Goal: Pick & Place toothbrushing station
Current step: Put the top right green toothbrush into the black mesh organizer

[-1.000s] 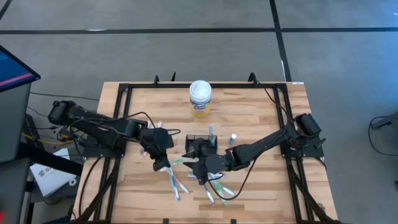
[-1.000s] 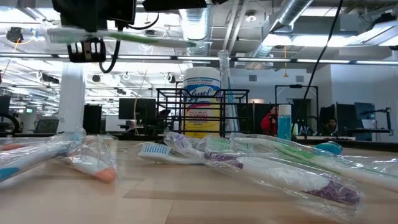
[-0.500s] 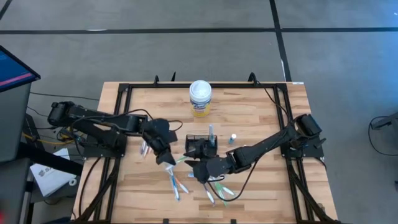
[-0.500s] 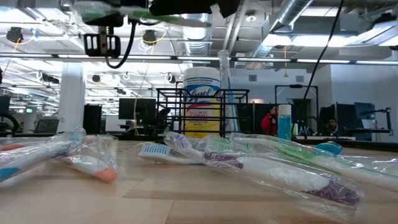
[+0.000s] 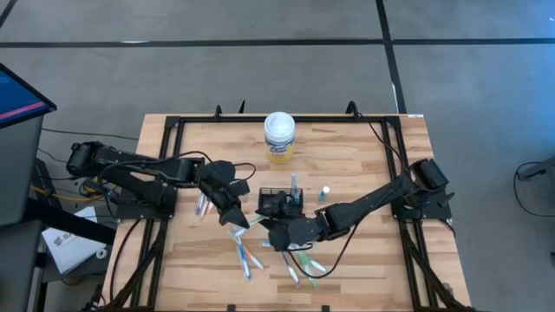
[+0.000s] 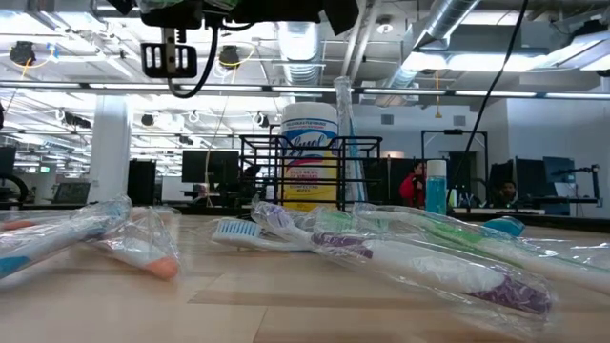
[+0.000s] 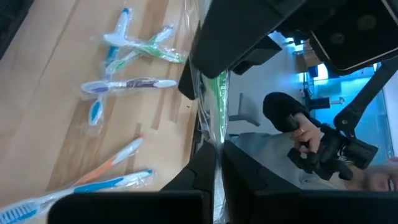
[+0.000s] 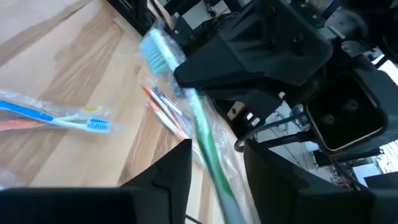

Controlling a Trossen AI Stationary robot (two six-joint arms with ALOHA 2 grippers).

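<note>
Over the pale wooden bench (image 5: 364,165) both dark arms meet near the middle. The left end effector (image 5: 236,218) hangs above the boards just left of the small black wire-mesh rectangular holder (image 5: 279,203), and it is clamped tight on a green-handled toothbrush in a clear plastic wrapper (image 7: 214,99); in the left wrist view the wrapper runs straight up between its two dark fingers (image 7: 200,168). The right end effector (image 5: 277,234) sits just near of the holder, close to the left one, and in the right wrist view the same green toothbrush (image 8: 205,134), blue-bristled at its head, passes between its fingers (image 8: 168,171); whether they press on it or merely stand around it I cannot tell.

The holder stands upright around the middle of the bench, with one thin clear-wrapped brush (image 6: 342,143) already standing up in it. Behind it, on the far side, is a white cylindrical canister with a yellow label (image 5: 279,137). A small white-capped blue bottle (image 5: 325,191) stands just right of the holder.

On the near part of the bench lie several more wrapped toothbrushes: an orange and blue pair (image 5: 245,257) to the left, green and purple ones (image 5: 303,264) to the right, bunched close on the wood, several crossing one another.

Beyond the bench, in the room, a person in red (image 6: 416,186) is visible far off.
</note>
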